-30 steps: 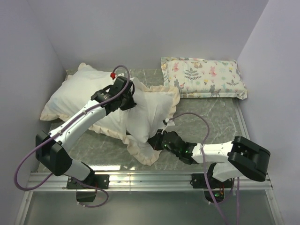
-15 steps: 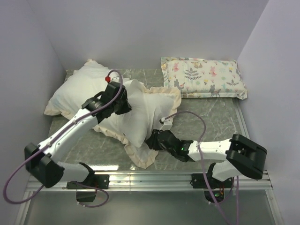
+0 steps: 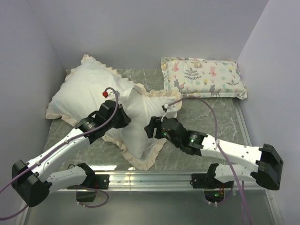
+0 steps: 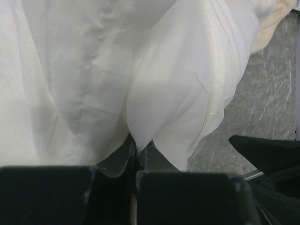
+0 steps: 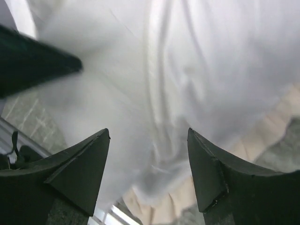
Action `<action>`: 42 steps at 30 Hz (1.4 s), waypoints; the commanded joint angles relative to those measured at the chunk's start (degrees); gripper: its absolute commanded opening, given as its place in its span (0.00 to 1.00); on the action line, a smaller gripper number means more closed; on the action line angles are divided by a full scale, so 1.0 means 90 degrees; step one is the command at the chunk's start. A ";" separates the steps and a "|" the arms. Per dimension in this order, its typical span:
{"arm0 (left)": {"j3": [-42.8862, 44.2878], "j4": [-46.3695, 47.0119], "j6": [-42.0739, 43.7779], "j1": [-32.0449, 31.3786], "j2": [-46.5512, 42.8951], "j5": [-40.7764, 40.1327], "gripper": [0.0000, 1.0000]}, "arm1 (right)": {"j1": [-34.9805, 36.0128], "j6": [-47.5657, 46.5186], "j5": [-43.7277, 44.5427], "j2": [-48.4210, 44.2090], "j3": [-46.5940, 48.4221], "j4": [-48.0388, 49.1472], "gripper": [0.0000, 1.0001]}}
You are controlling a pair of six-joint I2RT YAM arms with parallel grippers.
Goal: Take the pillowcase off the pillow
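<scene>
The pillowcase lies cream-white side out across the table's left half, with a ruffled cream edge. The pillow stays hidden inside it. My left gripper is shut on a pinched fold of the pillowcase near its middle, and the cloth rises in a peak behind it. In the left wrist view the fold sits between the closed fingertips of that gripper. My right gripper hangs open just right of it, over the white cloth. Nothing sits between the right gripper's spread fingers.
A small animal-print pillow lies at the back right. Grey marbled tabletop shows on the right. Walls close in left, back and right. A metal rail runs along the near edge. The two wrists are close together.
My right gripper has opened, let go of the pillowcase's near ruffled edge and moved up toward the middle. My left gripper has pulled its fold toward the near left.
</scene>
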 commanded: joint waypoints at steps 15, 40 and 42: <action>0.0375 -0.0759 -0.0318 -0.0595 -0.0976 -0.0316 0.01 | -0.1899 -0.0774 0.1261 0.1339 0.1406 -0.1406 0.08; 0.0463 -0.1473 -0.0385 -0.0605 -0.2441 0.0241 0.01 | -0.4461 -0.0649 -0.3445 0.3486 0.2930 0.0291 0.04; 0.0483 -0.1122 -0.0503 -0.0605 -0.2431 0.0231 0.01 | -0.4256 -0.0609 -0.3682 0.3351 0.2686 0.0431 0.06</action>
